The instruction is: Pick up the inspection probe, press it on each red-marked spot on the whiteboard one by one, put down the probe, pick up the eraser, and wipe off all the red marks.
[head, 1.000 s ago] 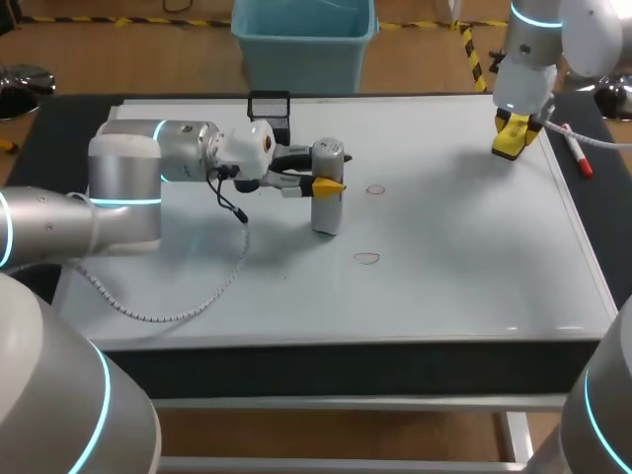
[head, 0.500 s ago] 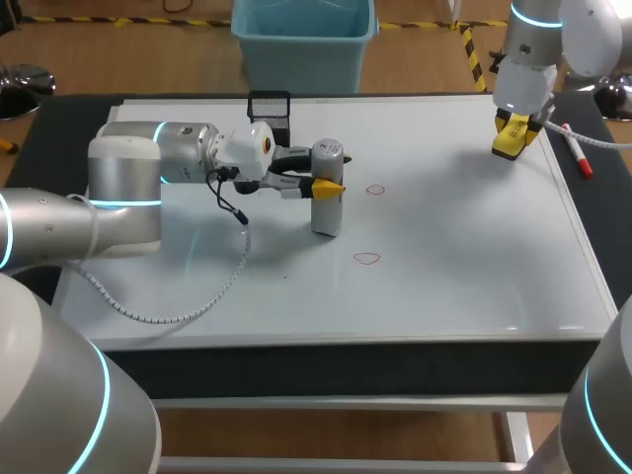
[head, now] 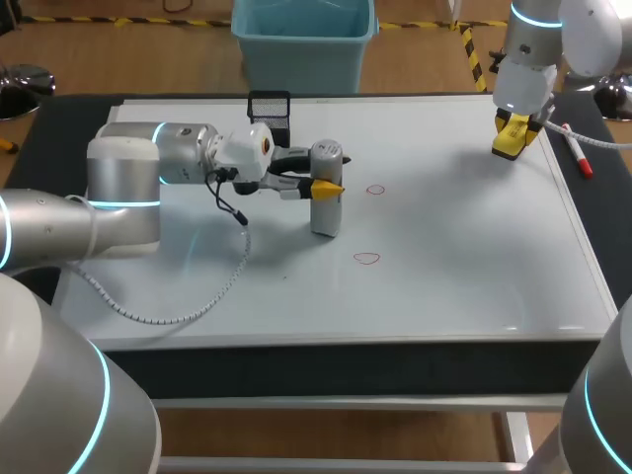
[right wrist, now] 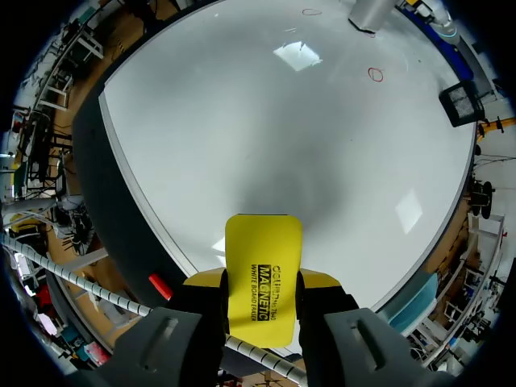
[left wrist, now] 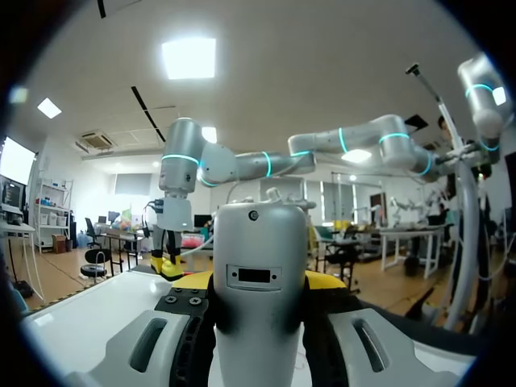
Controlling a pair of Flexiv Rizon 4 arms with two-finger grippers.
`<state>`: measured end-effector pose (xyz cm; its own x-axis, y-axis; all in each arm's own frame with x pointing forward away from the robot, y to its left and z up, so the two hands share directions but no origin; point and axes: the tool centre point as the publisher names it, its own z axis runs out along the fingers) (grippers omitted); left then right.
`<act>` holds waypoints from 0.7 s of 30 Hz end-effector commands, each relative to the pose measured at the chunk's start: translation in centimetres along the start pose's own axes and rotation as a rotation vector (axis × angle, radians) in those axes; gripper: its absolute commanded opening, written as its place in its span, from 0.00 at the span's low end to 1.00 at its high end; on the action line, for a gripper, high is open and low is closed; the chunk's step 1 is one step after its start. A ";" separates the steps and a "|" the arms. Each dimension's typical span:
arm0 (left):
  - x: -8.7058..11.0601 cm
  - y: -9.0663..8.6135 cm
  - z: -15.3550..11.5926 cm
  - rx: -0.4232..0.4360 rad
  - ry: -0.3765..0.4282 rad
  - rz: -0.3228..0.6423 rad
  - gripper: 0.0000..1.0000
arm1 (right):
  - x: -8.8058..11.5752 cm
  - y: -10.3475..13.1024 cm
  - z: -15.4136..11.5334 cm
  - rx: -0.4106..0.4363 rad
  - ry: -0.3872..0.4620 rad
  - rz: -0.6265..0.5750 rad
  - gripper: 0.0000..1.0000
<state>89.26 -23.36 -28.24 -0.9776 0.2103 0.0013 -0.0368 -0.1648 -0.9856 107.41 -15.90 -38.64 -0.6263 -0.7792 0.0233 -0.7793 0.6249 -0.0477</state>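
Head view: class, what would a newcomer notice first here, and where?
The left gripper grips the grey probe upright on the whiteboard, with two small red marks beside it. Near the far right corner, the right gripper holds a bright yellow eraser above the whiteboard.

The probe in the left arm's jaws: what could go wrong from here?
1. The probe is upright beside the far red mark and the near red mark, on neither; a press could miss such small rings.
2. The left arm's white cable hangs looped over the whiteboard and might drag or snag when the arm moves.
3. The right jaws hold the eraser; wiping too soon would remove the targets.
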 end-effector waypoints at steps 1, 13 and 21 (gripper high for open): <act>0.2 0.0 -0.1 0.003 -0.002 0.002 0.00 | -0.1 -0.1 -0.1 -0.001 0.005 -0.002 0.00; 0.7 -1.1 -0.1 0.008 -0.003 0.033 0.00 | -0.1 -0.1 -0.1 -0.001 0.005 -0.002 0.00; 0.8 -3.9 -1.4 0.010 -0.033 0.071 0.00 | -0.1 -0.1 -0.1 -0.001 0.005 -0.002 0.00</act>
<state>89.50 -22.12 -25.79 -0.9810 0.1837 -0.0616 0.0225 -0.2075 -0.9780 107.41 -15.89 -38.65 -0.6263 -0.7793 0.0233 -0.7793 0.6249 -0.0476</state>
